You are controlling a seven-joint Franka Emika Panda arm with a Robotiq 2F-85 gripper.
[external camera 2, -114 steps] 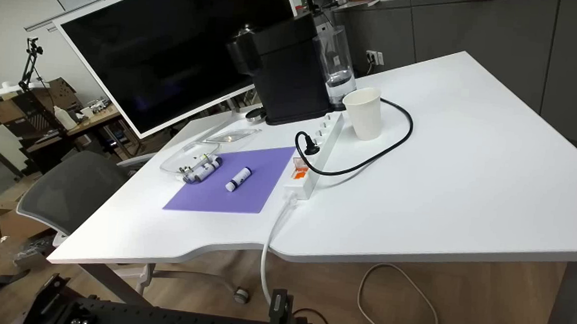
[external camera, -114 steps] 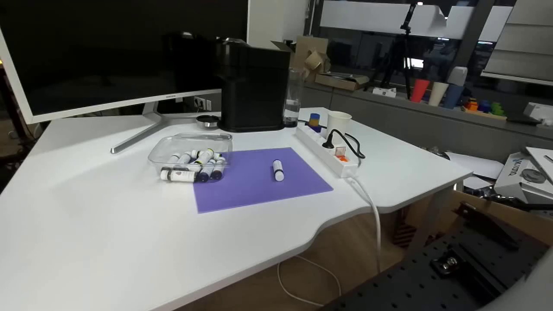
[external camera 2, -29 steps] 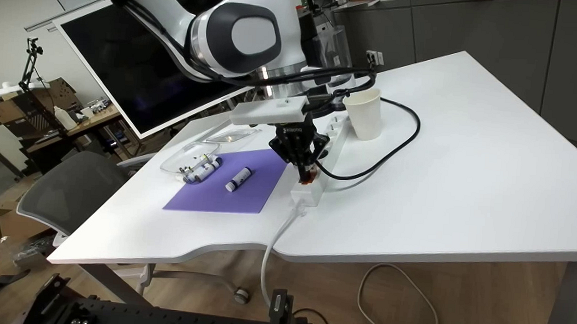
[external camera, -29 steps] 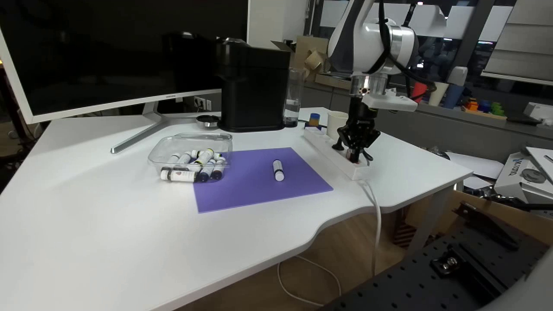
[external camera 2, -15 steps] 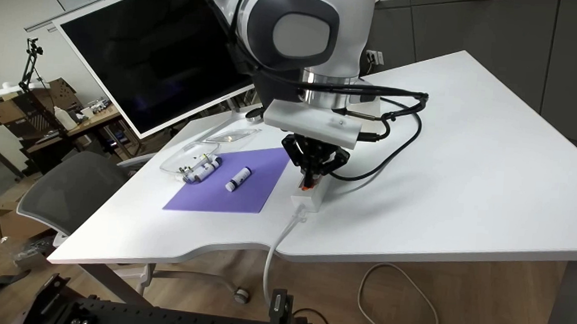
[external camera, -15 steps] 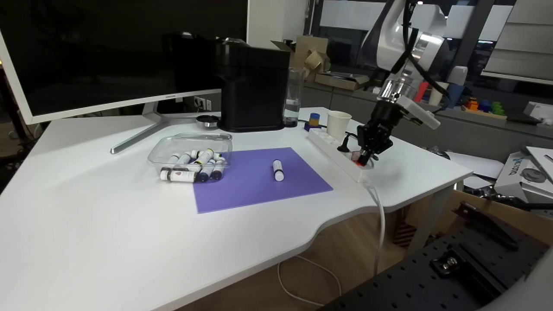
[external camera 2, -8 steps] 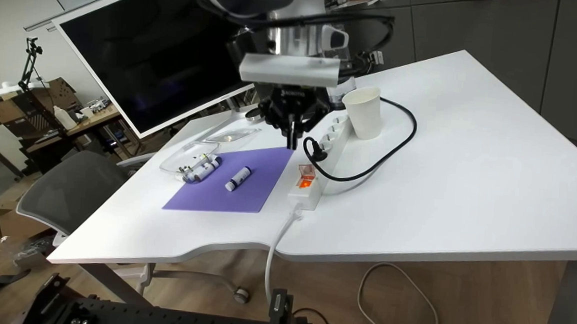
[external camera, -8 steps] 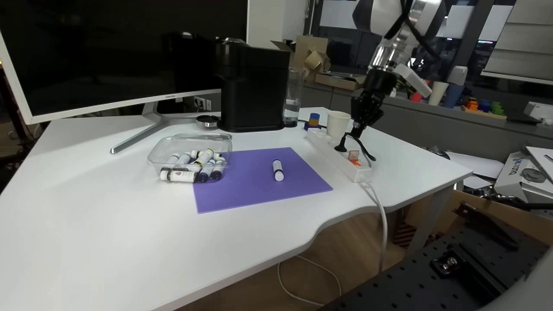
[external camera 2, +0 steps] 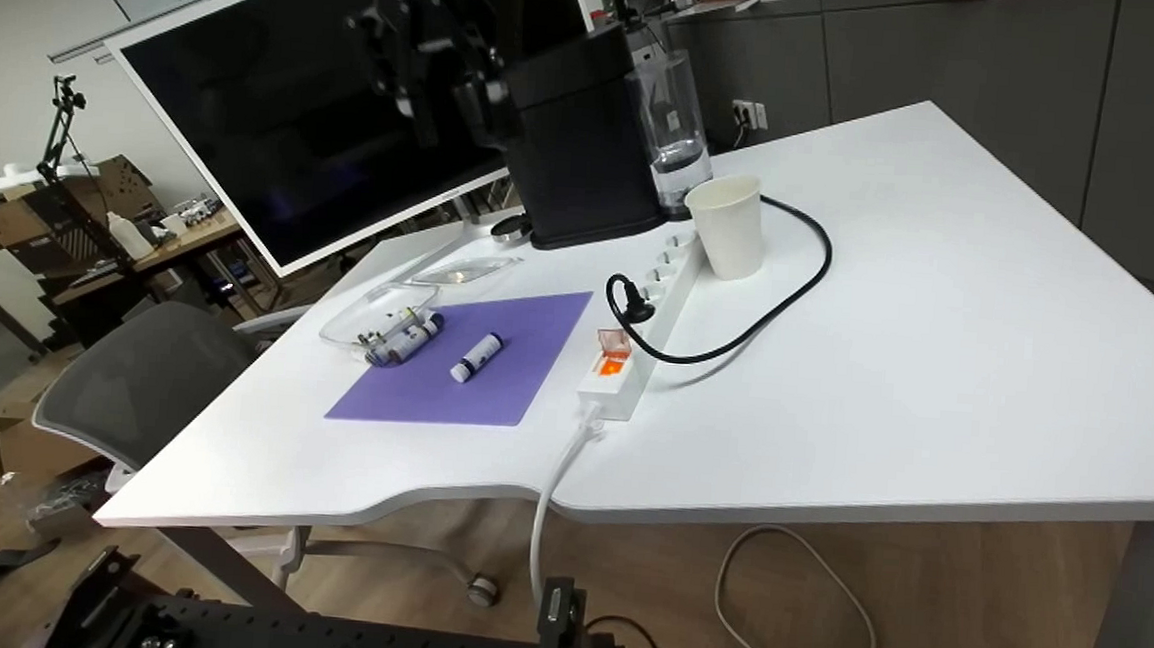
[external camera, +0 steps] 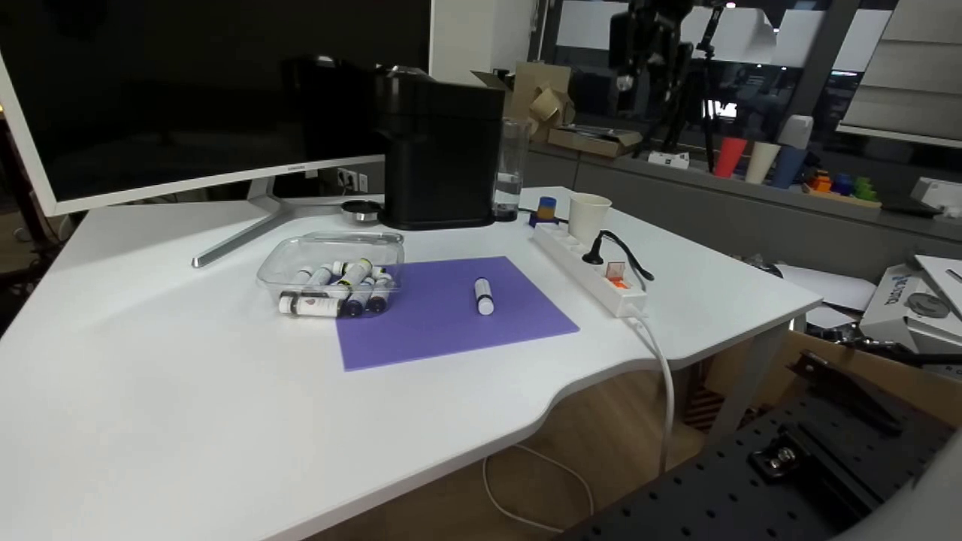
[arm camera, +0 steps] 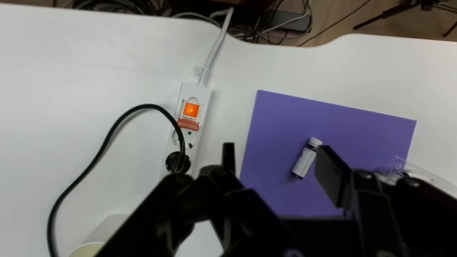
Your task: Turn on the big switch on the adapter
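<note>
In the wrist view, near the top middle, the switch (arm camera: 191,110) is bright orange, the flap (arm camera: 188,124) is see-through red and the adapter (arm camera: 192,144) is white. On the left, the cord (arm camera: 153,106) is black. On the right, the mat (arm camera: 278,132) is plain purple, and the bottle (arm camera: 305,160) is white and dark. The gripper (arm camera: 276,160), low down, is black. In both exterior views, the table (external camera: 210,391) is white.
</note>
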